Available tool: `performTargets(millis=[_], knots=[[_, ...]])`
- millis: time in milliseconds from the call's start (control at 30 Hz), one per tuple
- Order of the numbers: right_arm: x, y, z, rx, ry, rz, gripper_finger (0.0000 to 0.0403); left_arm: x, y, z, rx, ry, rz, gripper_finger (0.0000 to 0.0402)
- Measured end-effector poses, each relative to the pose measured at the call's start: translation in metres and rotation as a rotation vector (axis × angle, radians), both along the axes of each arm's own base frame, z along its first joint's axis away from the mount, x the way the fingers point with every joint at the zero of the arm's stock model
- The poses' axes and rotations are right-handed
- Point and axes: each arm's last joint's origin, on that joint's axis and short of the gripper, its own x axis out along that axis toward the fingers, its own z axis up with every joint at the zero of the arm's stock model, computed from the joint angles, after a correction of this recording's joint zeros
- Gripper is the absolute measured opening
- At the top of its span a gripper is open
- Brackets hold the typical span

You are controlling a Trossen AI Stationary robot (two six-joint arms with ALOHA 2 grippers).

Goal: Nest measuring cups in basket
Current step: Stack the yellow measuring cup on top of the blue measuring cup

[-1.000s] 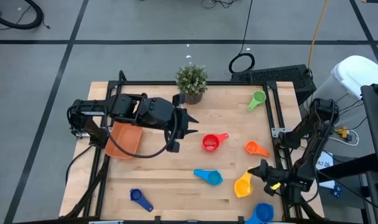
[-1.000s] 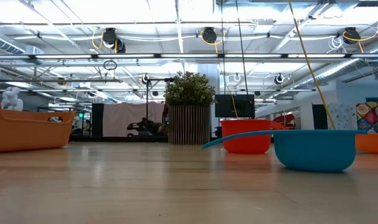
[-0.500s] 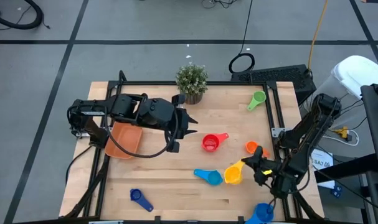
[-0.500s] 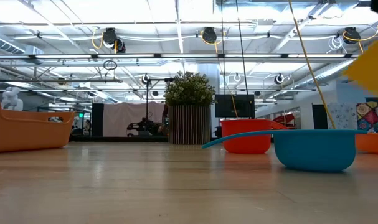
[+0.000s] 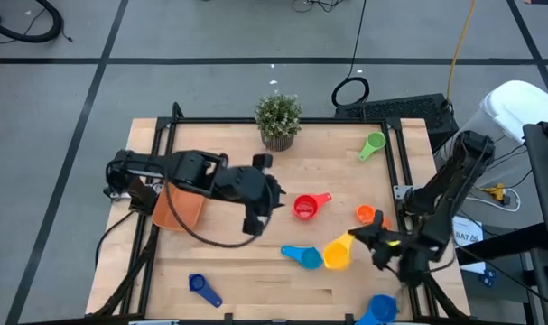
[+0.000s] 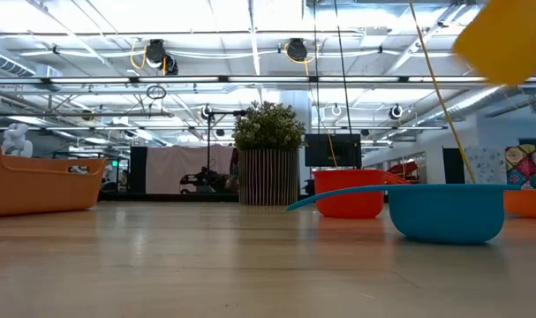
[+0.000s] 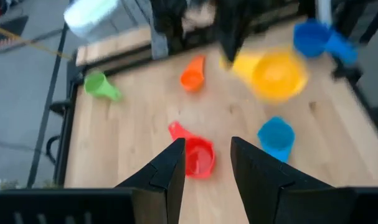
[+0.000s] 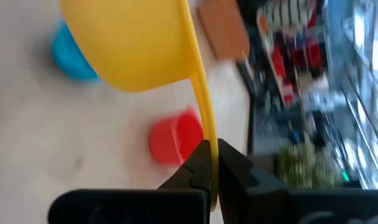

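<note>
Overhead and wrist views of a wooden worktop (image 5: 255, 271) with 2 arms. The right gripper (image 8: 208, 163) is clamped on the flat handle of the yellow measuring cup (image 5: 337, 254), which it holds clear of the worktop, near the light blue measuring cup (image 5: 302, 256); in the low view the yellow cup appears high at the upper right, above the light blue cup's bowl. The left gripper (image 7: 204, 163) hangs over the middle of the worktop with its fingers narrowly parted and nothing between them, pointing toward the red measuring cup (image 5: 306, 207). The orange basket (image 5: 179, 209) lies on the left part of the worktop, partly under the left arm; whether it holds anything cannot be told. The other cups lie apart on the worktop: the orange measuring cup (image 5: 367, 215) right of the red one, the green measuring cup (image 5: 373, 143) near the far right corner, the dark blue measuring cup (image 5: 201, 287) at the near left, and the blue measuring cup (image 5: 377, 310) at the near right edge. A potted plant (image 5: 277, 118) stands at the far edge.
</note>
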Motion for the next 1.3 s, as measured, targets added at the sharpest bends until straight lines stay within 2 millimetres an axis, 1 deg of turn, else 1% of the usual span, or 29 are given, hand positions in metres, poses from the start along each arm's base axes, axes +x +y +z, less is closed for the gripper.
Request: performTargets(millis=[67, 167, 233, 300, 333, 433, 567, 633, 700, 800, 933, 1100, 1300], knots=[[-0.006, 0.003, 0.011, 0.060, -0.052, 0.044, 0.0000, 0.009, -0.003, -0.009, 0.018, 0.012, 0.007, 0.0131], [-0.017, 0.002, 0.028, 0.193, -0.161, 0.052, 0.0000, 0.025, -0.012, -0.024, 0.060, 0.026, -0.007, 0.0131], [-0.023, 0.000, 0.039, 0.298, -0.228, 0.043, 0.0000, 0.038, -0.020, -0.034, 0.086, 0.013, -0.039, 0.0131], [-0.028, -0.002, 0.048, 0.380, -0.263, 0.057, 0.0000, 0.049, -0.030, -0.046, 0.120, 0.020, -0.081, 0.0131], [-0.030, -0.002, 0.052, 0.419, -0.276, 0.068, 0.0000, 0.055, -0.034, -0.049, 0.131, -0.005, -0.100, 0.0131], [-0.035, 0.001, 0.059, 0.464, -0.294, 0.108, 0.0000, 0.065, -0.048, -0.054, 0.160, -0.062, -0.167, 0.0131], [-0.037, 0.004, 0.060, 0.473, -0.295, 0.132, 0.0000, 0.072, -0.062, -0.042, 0.099, -0.227, -0.326, 0.0131], [-0.036, 0.006, 0.059, 0.468, -0.293, 0.132, 0.0000, 0.074, -0.066, -0.033, 0.033, -0.309, -0.423, 0.0131], [-0.036, 0.007, 0.058, 0.466, -0.291, 0.133, 0.0000, 0.074, -0.068, -0.029, -0.026, -0.349, -0.511, 0.0131], [-0.034, 0.008, 0.060, 0.479, -0.301, 0.125, 0.0000, 0.074, -0.068, -0.030, -0.065, -0.343, -0.561, 0.0131], [-0.027, 0.009, 0.062, 0.489, -0.296, 0.138, 0.0000, 0.081, -0.067, -0.042, -0.091, -0.295, -0.585, 0.0131], [-0.013, 0.008, 0.063, 0.495, -0.272, 0.156, 0.0000, 0.095, -0.070, -0.060, -0.126, -0.278, -0.627, 0.0131], [0.002, 0.005, 0.066, 0.498, -0.272, 0.171, 0.0000, 0.101, -0.073, -0.067, -0.133, -0.293, -0.659, 0.0131]])
